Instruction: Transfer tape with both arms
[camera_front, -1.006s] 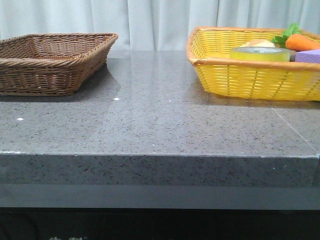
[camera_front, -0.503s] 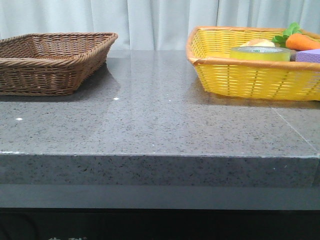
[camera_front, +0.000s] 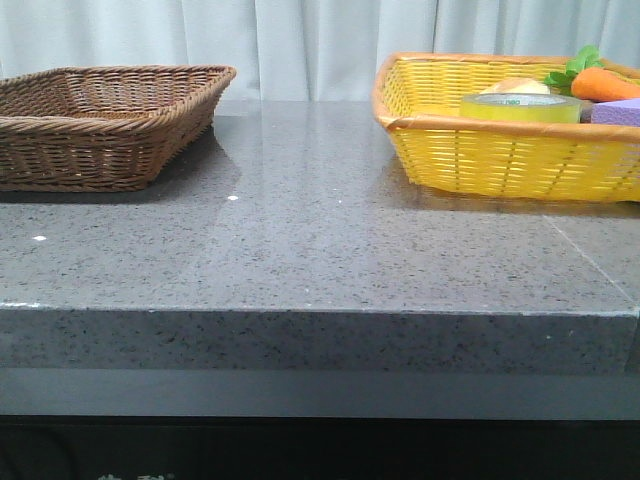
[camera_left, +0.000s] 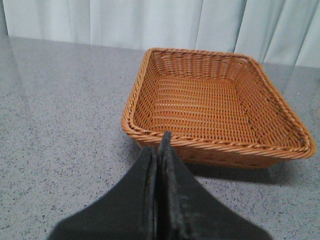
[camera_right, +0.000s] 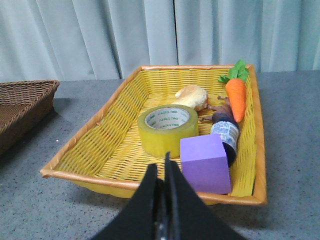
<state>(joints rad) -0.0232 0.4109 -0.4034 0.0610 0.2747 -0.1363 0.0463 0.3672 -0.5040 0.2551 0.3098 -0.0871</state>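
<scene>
In yellow wicker basket: tape roll lies flat, core up, beside purple block. Right gripper clenched, empty, short of basket, likely lined up for pick. Left gripper clenched, empty, facing brown basket.

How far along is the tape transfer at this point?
Nothing is done yet. The tape lies flat in the yellow basket; the brown basket holds nothing. Nothing is in hand: the right gripper and left gripper are both shut on nothing. Pickup, handover and placement all remain.
</scene>
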